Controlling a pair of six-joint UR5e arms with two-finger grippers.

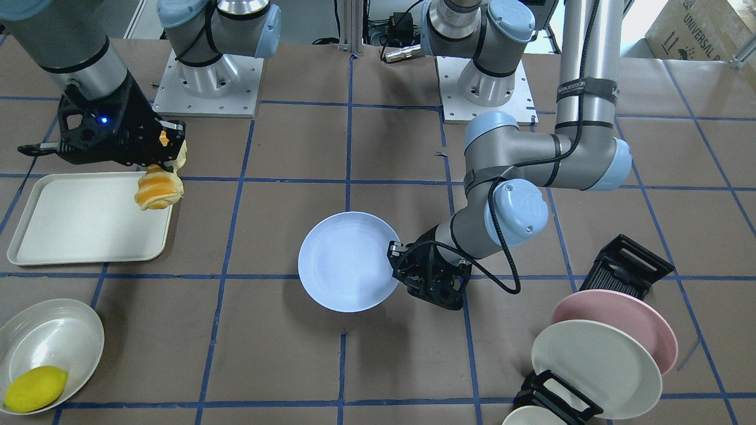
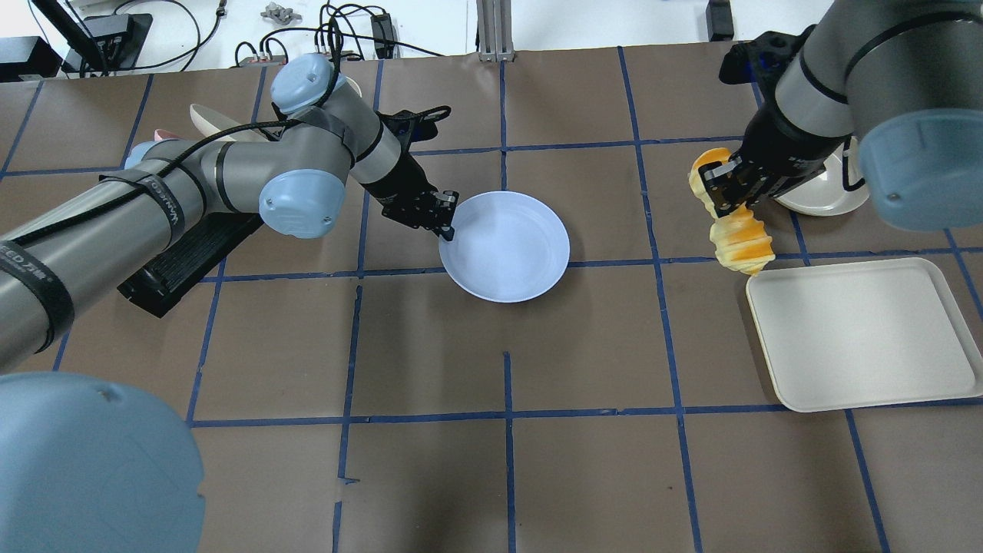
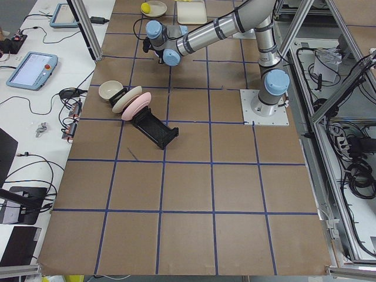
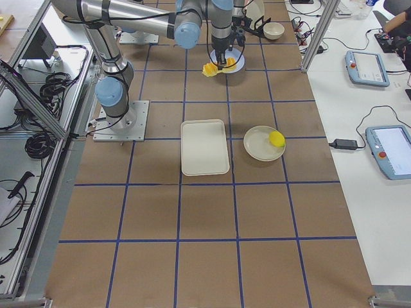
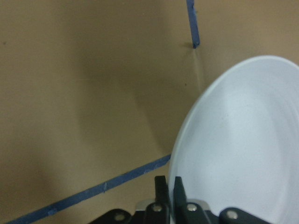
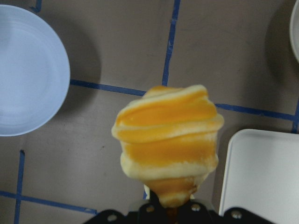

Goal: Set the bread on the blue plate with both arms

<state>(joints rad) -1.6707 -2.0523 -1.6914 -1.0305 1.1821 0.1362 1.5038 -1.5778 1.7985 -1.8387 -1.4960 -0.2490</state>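
The bread (image 2: 739, 234), a ridged orange-and-cream loaf, hangs in the air from my right gripper (image 2: 723, 190), which is shut on its upper end, just off the tray's corner. It fills the right wrist view (image 6: 168, 140) and also shows in the front view (image 1: 158, 188). The blue plate (image 2: 511, 250) is held up off the table's middle (image 1: 345, 262). My left gripper (image 2: 447, 223) is shut on the plate's rim, with both fingers pinching the edge in the left wrist view (image 5: 170, 186). The plate (image 5: 243, 149) is empty.
A cream tray (image 2: 860, 330) lies empty under and beside the bread. A cream bowl (image 1: 59, 330) with a yellow lemon (image 1: 35, 386) sits beyond it. A black dish rack (image 1: 626, 265) holds a pink plate (image 1: 644, 313) and a cream-white plate (image 1: 596, 369) by my left arm.
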